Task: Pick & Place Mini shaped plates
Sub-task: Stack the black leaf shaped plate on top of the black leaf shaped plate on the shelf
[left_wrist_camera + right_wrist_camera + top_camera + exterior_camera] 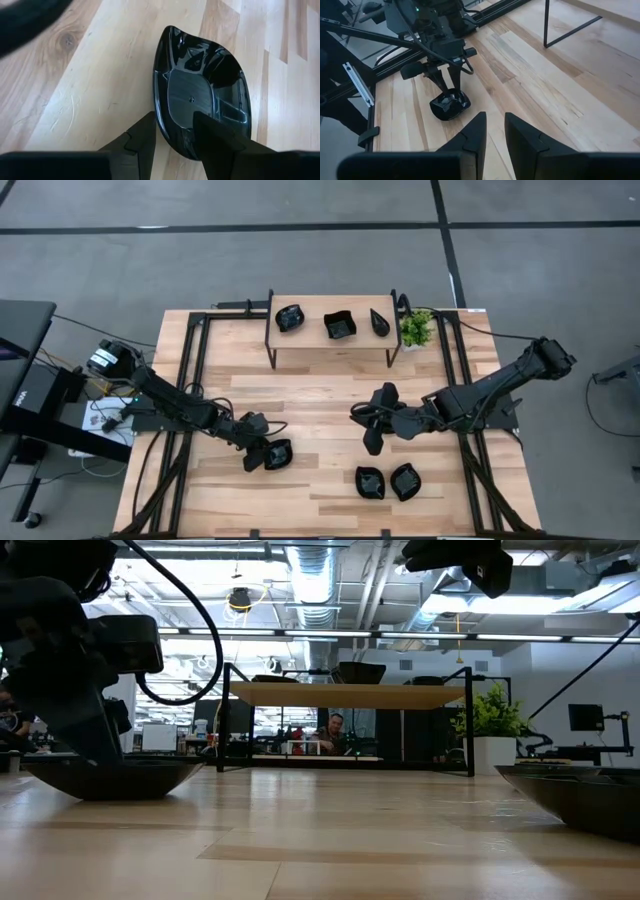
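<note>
**Left gripper on a leaf plate, right arm lifted**

While the left gripper stands low on the wooden table, its two fingers sit on both sides of the rim of a teardrop plate: one finger is outside the wall and one is inside the dish. The plate lies flat on the table, at the near left side, and the fingers close on its edge.

The right gripper hangs above the middle of the table, right of centre, away from any plate. Its fingers have only a narrow gap between them and hold nothing.

Two more black plates lie side by side near the front edge, right of centre. Three other plates stand in a row on the small raised shelf at the far side. A small green plant stands just to the right of this shelf.
</note>
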### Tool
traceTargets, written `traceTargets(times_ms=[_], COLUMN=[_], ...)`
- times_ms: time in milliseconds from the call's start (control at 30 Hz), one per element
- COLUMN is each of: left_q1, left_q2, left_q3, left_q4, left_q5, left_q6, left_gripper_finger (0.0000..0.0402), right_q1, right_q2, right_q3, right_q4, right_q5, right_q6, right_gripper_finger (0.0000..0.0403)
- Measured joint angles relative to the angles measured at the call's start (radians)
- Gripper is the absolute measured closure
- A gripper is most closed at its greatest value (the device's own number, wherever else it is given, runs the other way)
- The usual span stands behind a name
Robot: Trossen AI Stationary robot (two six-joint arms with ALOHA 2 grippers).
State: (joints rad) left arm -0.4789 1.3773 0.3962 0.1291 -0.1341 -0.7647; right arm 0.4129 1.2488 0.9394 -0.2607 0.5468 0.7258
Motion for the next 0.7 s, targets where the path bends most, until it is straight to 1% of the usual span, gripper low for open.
traceTargets(times_ms=[200,500,700], left_q1=[0.000,0.000,0.000], left_q2=[0.000,0.000,0.000], left_q3=[0.000,0.000,0.000], left_q4=[0.003,0.008,0.012], left_q5=[0.000,0.000,0.000], left_q6=[0.000,0.000,0.000], left_gripper_finger=[0.0274,0.0325,0.0346], right_q1=[0.000,0.014,0.020], right_q2=[0.000,0.000,0.000], right_q3=[0.000,0.000,0.000], right_q4=[0.000,0.000,0.001], right_q5=[0.000,0.000,0.000], right_q6=[0.000,0.005,0.008], right_gripper_finger=[0.0338,0.0338,0.0338])
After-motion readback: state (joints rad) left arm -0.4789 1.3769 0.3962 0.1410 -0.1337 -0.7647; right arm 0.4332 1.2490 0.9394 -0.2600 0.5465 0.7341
